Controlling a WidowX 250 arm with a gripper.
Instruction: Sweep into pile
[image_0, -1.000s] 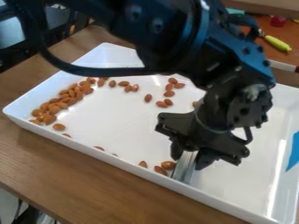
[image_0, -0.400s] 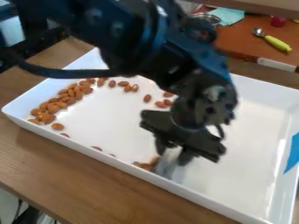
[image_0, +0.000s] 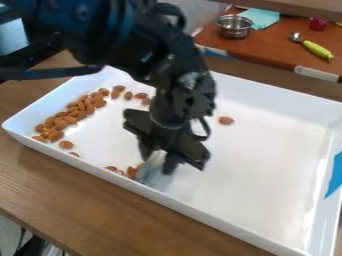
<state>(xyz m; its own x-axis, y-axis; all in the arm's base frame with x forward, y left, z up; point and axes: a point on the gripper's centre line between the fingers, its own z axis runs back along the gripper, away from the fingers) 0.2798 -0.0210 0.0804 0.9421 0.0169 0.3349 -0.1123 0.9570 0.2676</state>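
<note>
The black gripper (image_0: 159, 159) hangs over the tray's near side, left of centre, shut on a flat silvery-grey sweeping tool (image_0: 153, 171) whose lower end is down at the tray floor. Just left of the tool lie several almonds (image_0: 131, 172), close to the near wall. A long curved band of almonds (image_0: 72, 114) runs along the left side of the white tray (image_0: 267, 160) and along part of its back. One lone almond (image_0: 226, 120) rests right of the gripper. The arm covers part of the tray's middle and back.
Blue tape (image_0: 335, 175) is on the tray's right wall. Behind the tray, a brown surface (image_0: 280, 47) holds a metal pot (image_0: 234, 26), a light-blue cloth (image_0: 261, 17) and a spoon with a yellow-green handle (image_0: 317, 49). Wooden table (image_0: 73, 192) borders the tray's near side.
My gripper has moved left along the near wall with the tool, and the almonds beside it have shifted left. The lone almond and the metal pot have come into sight.
</note>
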